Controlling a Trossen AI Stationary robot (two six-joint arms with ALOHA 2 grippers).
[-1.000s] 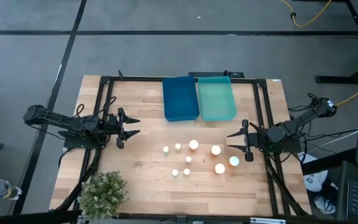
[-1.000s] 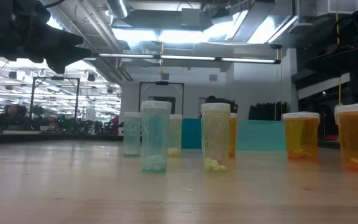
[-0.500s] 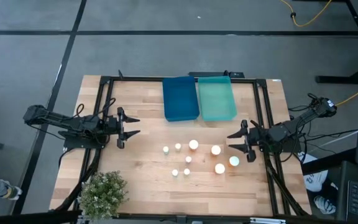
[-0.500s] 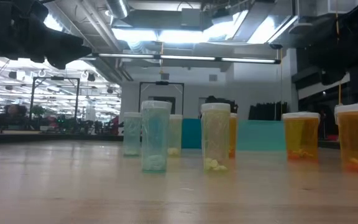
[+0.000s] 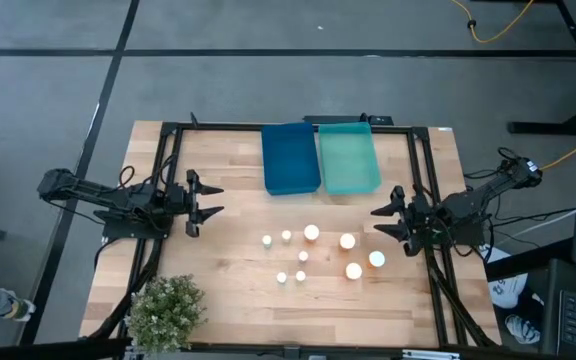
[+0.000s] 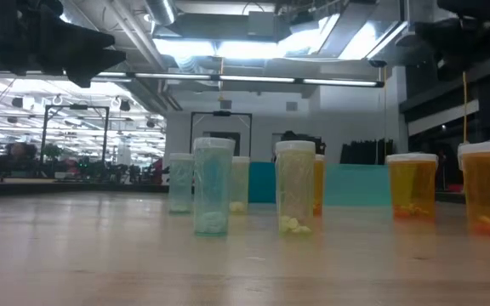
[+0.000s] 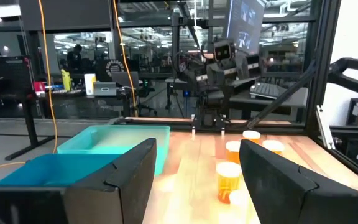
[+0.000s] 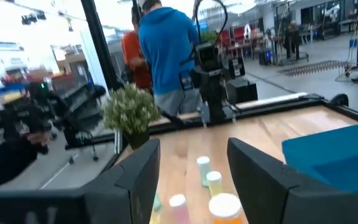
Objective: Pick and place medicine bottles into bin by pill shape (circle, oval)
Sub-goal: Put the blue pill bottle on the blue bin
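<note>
Nine white-capped medicine bottles stand upright on their bases on the wooden table (image 5: 228, 290). Several are tiny whitish bottles (image 5: 286, 236) and several are larger amber ones (image 5: 347, 241). The low view shows the whitish bottles (image 6: 213, 187) on the left and the amber bottles (image 6: 412, 185) on the right. My left gripper (image 5: 211, 200) is open and empty at the table's left, well clear of the bottles. It also shows in its wrist view (image 7: 194, 186). My right gripper (image 5: 376, 222) is open and empty just right of the amber bottles, above the table. It also shows in its wrist view (image 8: 191, 180).
A dark blue bin (image 5: 290, 158) and a teal bin (image 5: 348, 157) sit side by side at the table's far edge. A green potted plant (image 5: 166, 310) stands at the near left corner. A black frame rail (image 5: 168, 160) runs along the table's sides. A person in blue (image 8: 166, 50) stands beyond the table.
My right gripper has drawn back a little toward the table's right and far edges, away from the amber bottles, and has risen. It stays open. The bottles have not moved.
</note>
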